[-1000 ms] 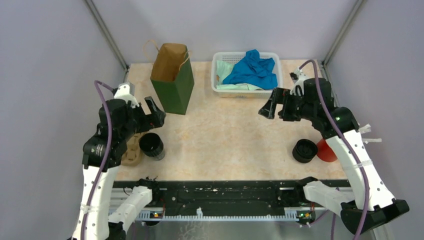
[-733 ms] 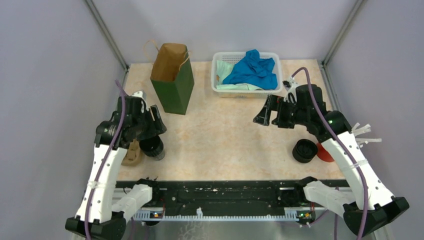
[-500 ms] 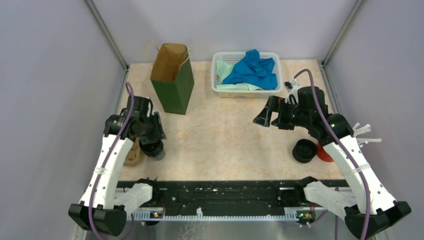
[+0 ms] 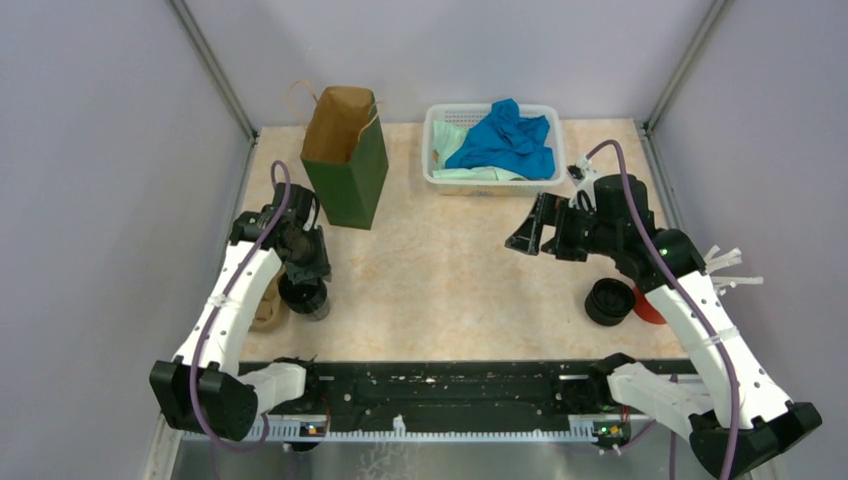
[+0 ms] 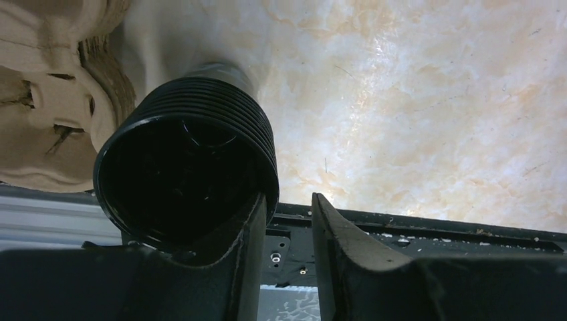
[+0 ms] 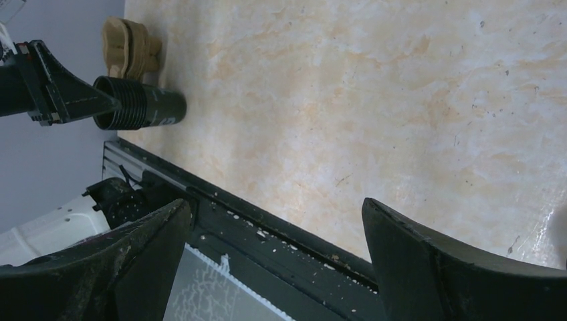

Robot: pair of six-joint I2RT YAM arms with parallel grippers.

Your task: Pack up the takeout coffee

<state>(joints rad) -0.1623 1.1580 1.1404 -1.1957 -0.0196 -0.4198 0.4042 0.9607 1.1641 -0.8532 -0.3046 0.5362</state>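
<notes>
Coffee cup [image 5: 187, 174] stands by the desk's left edge, just beside the cardboard tray [image 5: 40, 100]. At its open rim hovers the left gripper [image 5: 287, 204], fingers narrowly parted. The right gripper [image 6: 275, 207] hangs spread wide over the right half.

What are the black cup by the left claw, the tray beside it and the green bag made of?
Cup: matte black; ridged upper part has a faint sheen, probably plastic; the body looks like paper. Tray: tan moulded pulp, rough fibrous edges. Bag: paper, green outside, brown kraft inside, creased folds.
</notes>
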